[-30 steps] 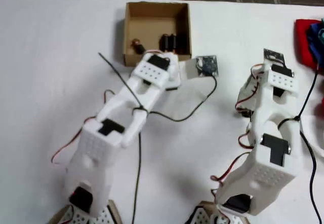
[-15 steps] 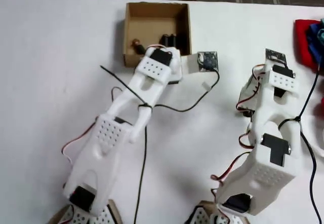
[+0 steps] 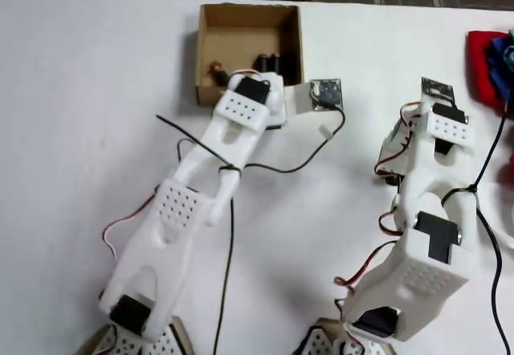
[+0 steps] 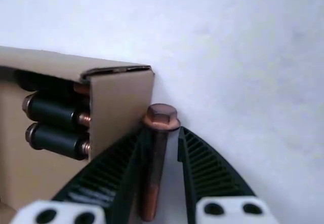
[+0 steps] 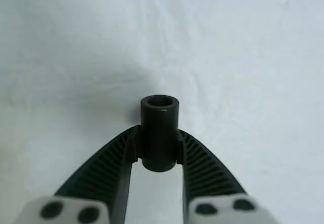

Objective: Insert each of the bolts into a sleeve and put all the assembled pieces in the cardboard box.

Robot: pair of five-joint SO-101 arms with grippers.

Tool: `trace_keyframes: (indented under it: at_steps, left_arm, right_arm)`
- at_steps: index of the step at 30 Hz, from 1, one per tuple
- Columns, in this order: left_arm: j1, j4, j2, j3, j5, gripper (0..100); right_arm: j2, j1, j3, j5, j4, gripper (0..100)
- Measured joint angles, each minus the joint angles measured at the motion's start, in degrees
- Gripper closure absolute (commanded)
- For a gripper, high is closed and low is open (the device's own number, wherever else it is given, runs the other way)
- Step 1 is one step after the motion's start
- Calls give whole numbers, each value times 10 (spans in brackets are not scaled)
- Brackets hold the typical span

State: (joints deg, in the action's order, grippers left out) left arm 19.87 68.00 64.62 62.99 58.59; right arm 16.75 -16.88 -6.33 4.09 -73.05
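Note:
My left gripper (image 4: 162, 133) is shut on a copper bolt (image 4: 154, 168), whose hex head points away from the wrist. The bolt hangs just outside a corner of the cardboard box (image 4: 119, 107). Inside the box lie black sleeves with copper bolts in them (image 4: 53, 125). From above, the left arm (image 3: 245, 110) stretches to the near right corner of the box (image 3: 249, 5), where the assembled pieces (image 3: 267, 64) rest. The right gripper (image 5: 159, 133) is shut on a black sleeve (image 5: 159, 117), open end outward, over bare white table. The right arm (image 3: 438, 138) stands folded at the right.
A red and blue cloth (image 3: 491, 58) lies at the table's right edge. Small camera boards (image 3: 327, 94) (image 3: 434, 90) stick out near each wrist. A black cable (image 3: 229, 234) trails over the table between the arms. White tabletop lies open to the left.
The left arm has stretched forward and brought its wrist up against the box's near right corner. The right arm has kept still.

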Motion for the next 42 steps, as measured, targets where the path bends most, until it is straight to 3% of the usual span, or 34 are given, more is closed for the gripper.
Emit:
trace_keyframes:
  at_steps: [17,24,32,42]
  left_arm:
    - [0,-1,12,3,0,887]
    - [0,77,20,27,1,888]
    - [26,247,27,171,0,888]
    - [27,269,62,222,0,884]
  right_arm:
    - [0,-1,-3,0,0,978]
    - [0,-1,-3,0,0,978]
    - [0,-1,-3,0,0,978]
    - [0,-1,-3,0,0,978]
